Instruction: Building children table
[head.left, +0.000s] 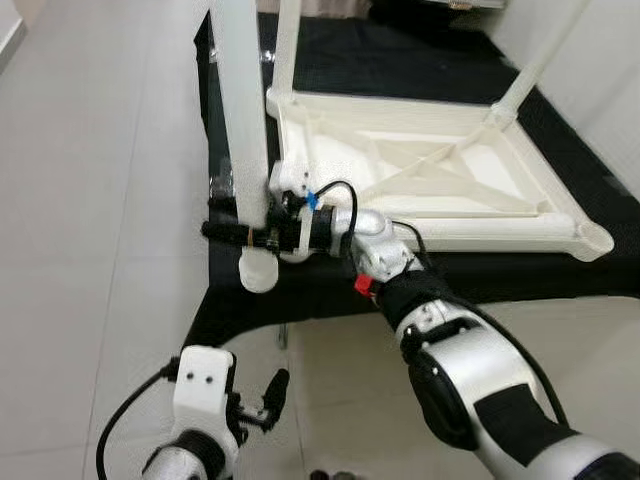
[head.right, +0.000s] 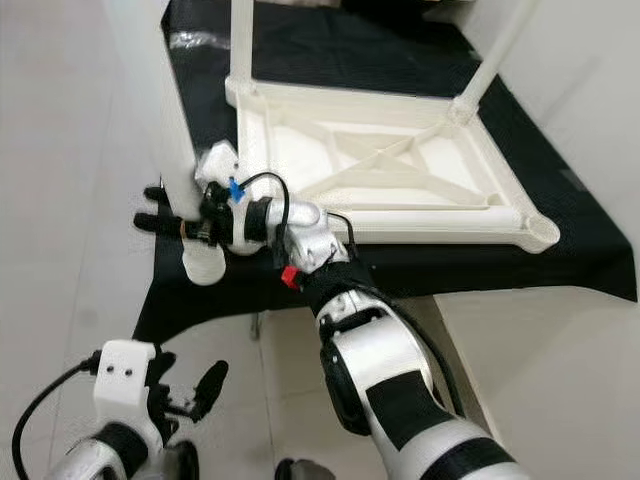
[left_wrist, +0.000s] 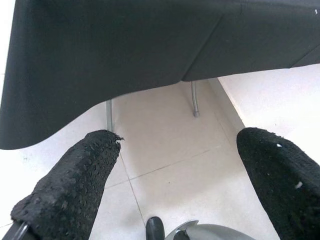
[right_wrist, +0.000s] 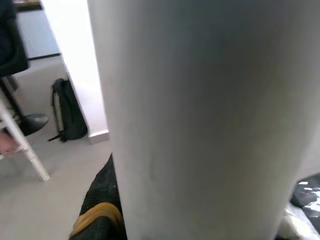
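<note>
A white children's table top (head.left: 480, 232) lies upside down on a black cloth. Two white legs stand up from its far corners (head.left: 530, 70). At its near left corner my right gripper (head.left: 235, 232) is shut on a loose white leg (head.left: 243, 120). The leg is held upright, its rounded lower end (head.left: 258, 272) over the cloth. In the right wrist view this leg (right_wrist: 200, 115) is very close, with one black finger (right_wrist: 100, 200) beside it. My left gripper (head.left: 262, 405) hangs low over the floor, open and holding nothing, fingers (left_wrist: 75, 185) wide apart.
The black cloth (head.left: 400, 60) covers a work table on thin metal legs (left_wrist: 194, 100). Pale tiled floor (head.left: 90, 200) lies to the left and in front. A white wall (head.left: 600, 80) runs along the right. A black backpack (right_wrist: 67, 115) and a person's shoe (right_wrist: 30, 122) are on the floor farther off.
</note>
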